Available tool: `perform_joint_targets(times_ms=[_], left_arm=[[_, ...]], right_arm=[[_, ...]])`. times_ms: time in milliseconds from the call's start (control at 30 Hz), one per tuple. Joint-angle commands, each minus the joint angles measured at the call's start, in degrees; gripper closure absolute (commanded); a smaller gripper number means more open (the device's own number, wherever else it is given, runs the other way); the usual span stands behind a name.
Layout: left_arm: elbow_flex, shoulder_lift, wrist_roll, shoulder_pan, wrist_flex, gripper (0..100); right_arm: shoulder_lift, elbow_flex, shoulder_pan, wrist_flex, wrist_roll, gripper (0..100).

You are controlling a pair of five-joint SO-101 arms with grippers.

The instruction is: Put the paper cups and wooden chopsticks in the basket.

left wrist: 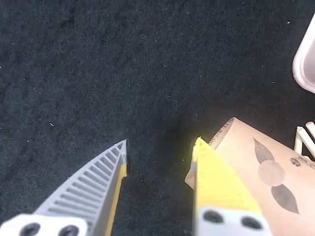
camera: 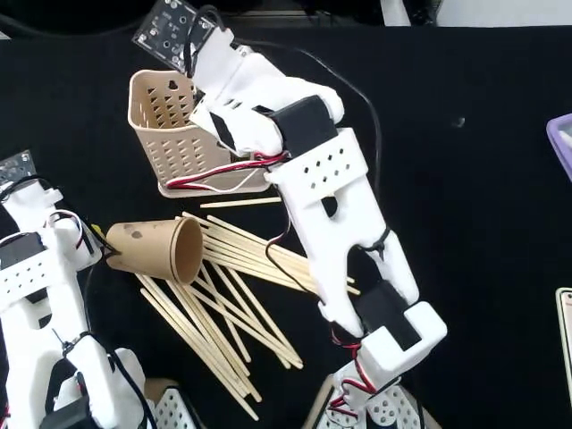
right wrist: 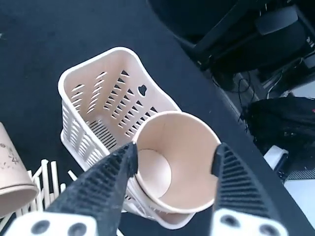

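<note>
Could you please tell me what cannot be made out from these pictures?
High view: the basket's inside, covered by the right arm.
High view: the chopsticks' count; they overlap, and the lying paper cup and the arm cover some.
Left wrist view: that cup's mouth, cut off by the edge; a finger of the left gripper covers part of its base.

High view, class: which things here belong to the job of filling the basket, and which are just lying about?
Belong to the job:
basket
upright paper cup, inside the basket
tipped paper cup, on the table
wooden chopsticks, scattered

Just lying about:
purple item, at the table's right edge
pale item, at the same edge
</note>
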Motion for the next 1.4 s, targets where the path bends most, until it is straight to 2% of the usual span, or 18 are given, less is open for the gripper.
perform_joint_targets(times_ms=[0, 233, 567, 700, 1000, 1100, 1200, 1367], left_arm=[[-0.7, -0.6, 0.1, -0.6, -1.0, 78], [-0.7, -0.6, 0.1, -0.6, -1.0, 78], [-0.7, -0.6, 0.1, -0.6, -1.0, 78], [-0.7, -0.6, 0.1, -0.6, -1.0, 78], [-0.7, -0.6, 0.1, -0.6, -1.0, 78], [-0.7, -0.6, 0.1, -0.6, -1.0, 78], [-0.7, -0.6, 0.1, -0.6, -1.0, 78], [-0.7, -0.6, 0.1, -0.6, -1.1, 78]], right_arm=[[-0.3, -5.1, -0.4, 1.7, -0.4, 78.2], [-0.2, -3.5, 5.9, -1.4, -0.9, 78.3], [-0.3, 7.6, 4.8, -1.9, -0.4, 78.3], [-0.7, 11.6, 5.0, -5.9, -0.4, 78.3], [-3.8, 5.1, 4.7, -9.2, -1.0, 78.3], [-7.1, 2.1, 4.7, -6.0, -1.0, 78.3], [-11.0, 0.6, 4.5, 1.5, -1.0, 78.0], [-16.6, 1.5, 1.3, 11.2, -0.9, 78.2]])
